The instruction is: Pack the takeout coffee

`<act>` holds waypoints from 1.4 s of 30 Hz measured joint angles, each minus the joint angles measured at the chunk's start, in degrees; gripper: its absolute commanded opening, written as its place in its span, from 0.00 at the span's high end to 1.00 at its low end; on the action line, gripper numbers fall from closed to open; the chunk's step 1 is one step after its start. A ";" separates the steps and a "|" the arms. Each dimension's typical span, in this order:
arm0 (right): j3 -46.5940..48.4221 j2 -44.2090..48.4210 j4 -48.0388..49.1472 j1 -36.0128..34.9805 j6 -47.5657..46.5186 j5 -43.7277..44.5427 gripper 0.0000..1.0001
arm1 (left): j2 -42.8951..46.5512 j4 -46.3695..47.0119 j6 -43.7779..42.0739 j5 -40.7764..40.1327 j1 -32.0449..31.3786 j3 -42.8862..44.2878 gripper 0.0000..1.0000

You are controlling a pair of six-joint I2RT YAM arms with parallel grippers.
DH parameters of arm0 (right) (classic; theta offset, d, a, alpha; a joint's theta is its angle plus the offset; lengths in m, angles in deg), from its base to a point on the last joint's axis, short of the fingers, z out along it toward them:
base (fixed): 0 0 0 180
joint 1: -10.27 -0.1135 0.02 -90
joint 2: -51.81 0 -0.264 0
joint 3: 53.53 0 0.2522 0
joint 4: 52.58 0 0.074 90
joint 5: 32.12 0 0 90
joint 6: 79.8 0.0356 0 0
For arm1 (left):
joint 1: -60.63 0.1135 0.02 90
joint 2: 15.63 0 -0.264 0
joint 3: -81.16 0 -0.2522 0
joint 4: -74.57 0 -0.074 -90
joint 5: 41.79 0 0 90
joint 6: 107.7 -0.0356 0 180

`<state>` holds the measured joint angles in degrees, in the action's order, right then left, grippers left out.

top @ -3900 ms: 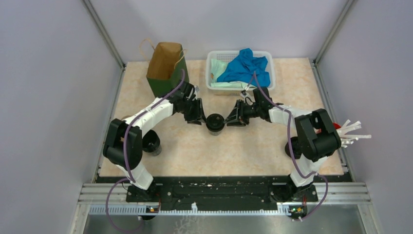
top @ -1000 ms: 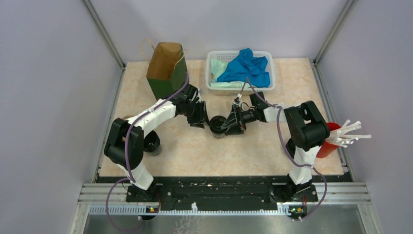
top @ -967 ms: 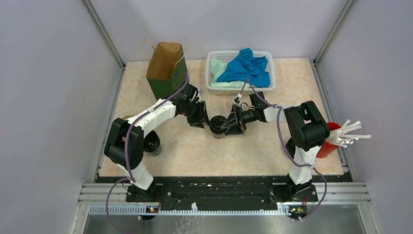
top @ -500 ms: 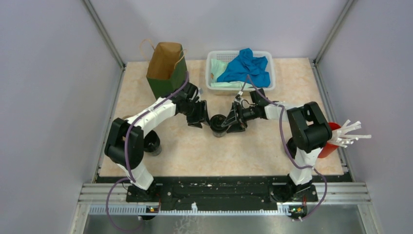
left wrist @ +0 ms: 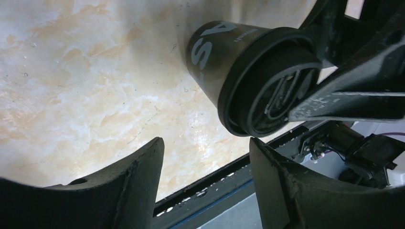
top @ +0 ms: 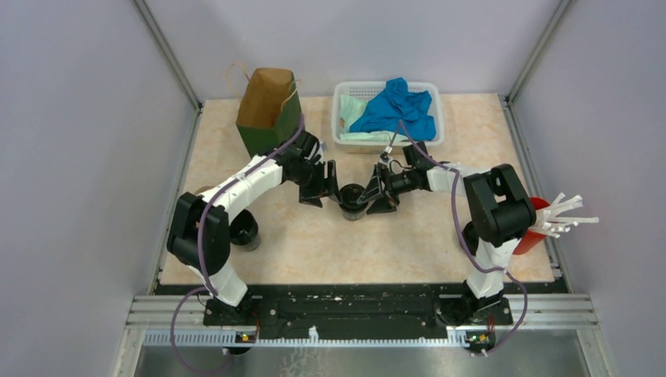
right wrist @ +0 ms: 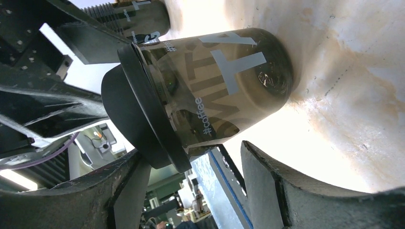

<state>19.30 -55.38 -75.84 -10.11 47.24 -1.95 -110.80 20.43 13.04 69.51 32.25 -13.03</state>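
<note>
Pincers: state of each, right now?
Left pincer: open, empty.
Right pincer: jaws apart at the coffee cup; grip cannot be told.

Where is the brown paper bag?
In the top view, the bag stands upright at the far left of the table, just left of the white basket.

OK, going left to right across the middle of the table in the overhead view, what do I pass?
Second black cup → left gripper → takeout coffee cup → right gripper → red cup with white sticks.
</note>
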 measured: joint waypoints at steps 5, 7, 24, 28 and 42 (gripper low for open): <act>0.37 0.00 -0.42 0.00 -0.17 0.22 0.32 | 1.75 -1.31 -0.17 0.11 -0.04 1.88 0.17; 0.74 0.00 -0.70 0.00 -0.48 0.57 0.31 | 3.04 -1.22 -0.22 0.50 -0.02 1.88 0.13; 1.05 0.00 -0.79 -0.07 -1.01 0.90 0.32 | 0.66 15.17 10.62 11.93 4.00 -1.68 0.18; 1.05 0.00 -0.74 -0.07 -1.01 0.87 0.32 | 0.68 20.90 13.09 12.74 4.74 -7.15 0.21; 0.98 -0.02 0.02 -0.07 -1.01 0.87 0.32 | 0.52 33.92 17.77 16.55 5.81 -15.06 0.27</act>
<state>20.29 -55.41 -75.82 -10.18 46.23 -1.08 -110.28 54.36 30.81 86.05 38.06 -28.09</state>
